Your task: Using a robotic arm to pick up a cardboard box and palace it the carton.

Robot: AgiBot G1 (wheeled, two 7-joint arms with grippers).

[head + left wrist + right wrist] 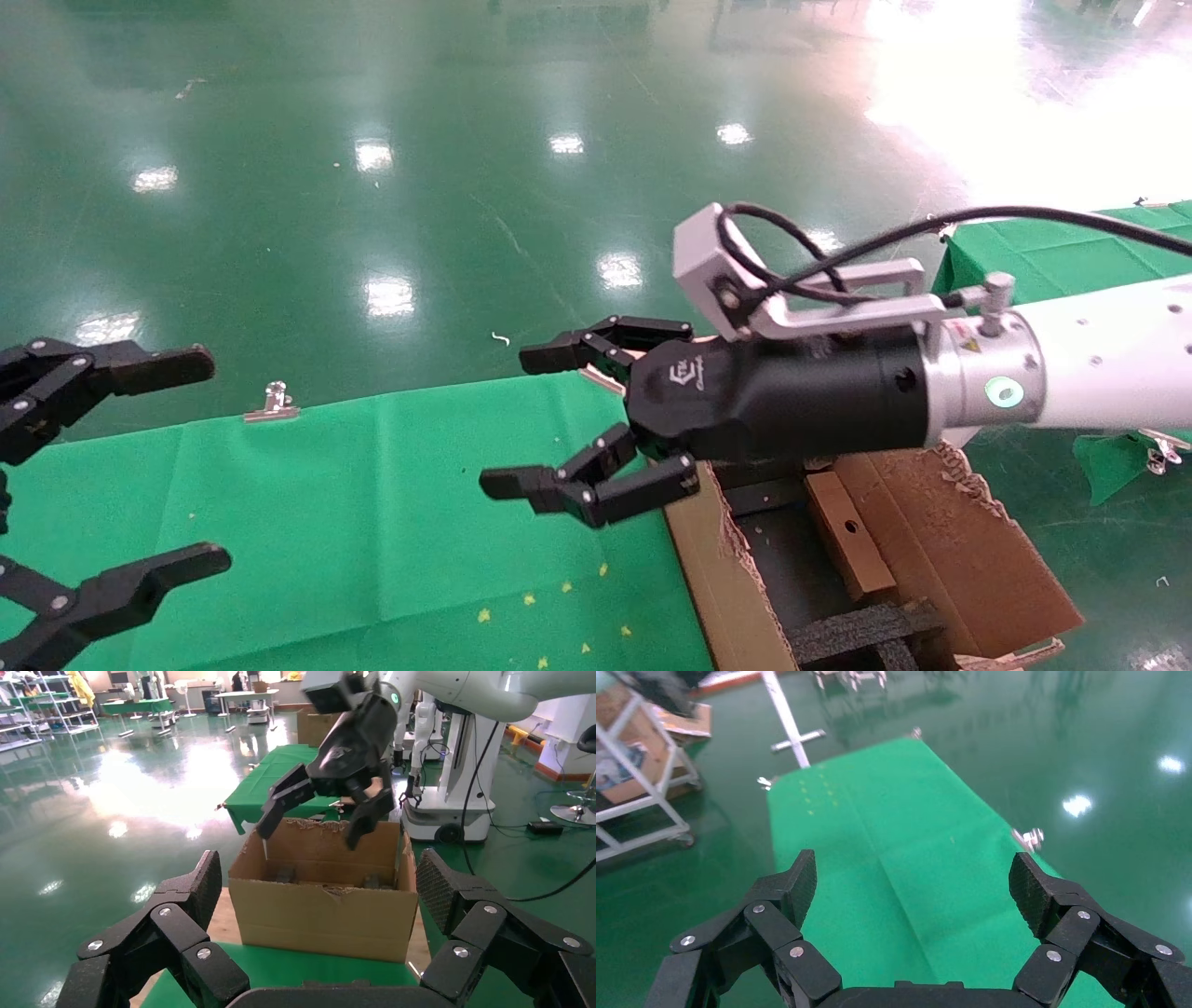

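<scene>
- The robotic arm (pixel 1071 373), white with a black cylindrical wrist, reaches in from the right side of the head view, hanging in the air above the far end of the carton (pixel 968 550).
- Its right gripper (pixel 535 419) points out over the green table cover (pixel 372 522); the two black fingers are spread wide apart with nothing between them.
- A grey camera block (pixel 703 256) and a looping black cable (pixel 978 224) sit on top of the wrist.
- The carton is a long brown container with ragged, torn flaps, standing on the right end of the green-covered table, below and behind the gripper.
- Inside the carton lies the cardboard box (pixel 847 545), small, flat and brown, with a round hole in its narrow face, leaning against the carton's far wall next to black foam dividers (pixel 866 634).
- The cardboard box is beneath the arm's wrist, behind the fingertips and clear of them; the gripper does not touch it.
- The left gripper (pixel 121 466) rests at the left edge of the head view above the green cover, fingers also spread and empty.
- From the left wrist view, the carton (pixel 327 910) shows end-on with the right gripper (pixel 316 815) hovering just above its open top.
- A metal clip (pixel 272 403) pins the cover's far edge; the floor is shiny green.
</scene>
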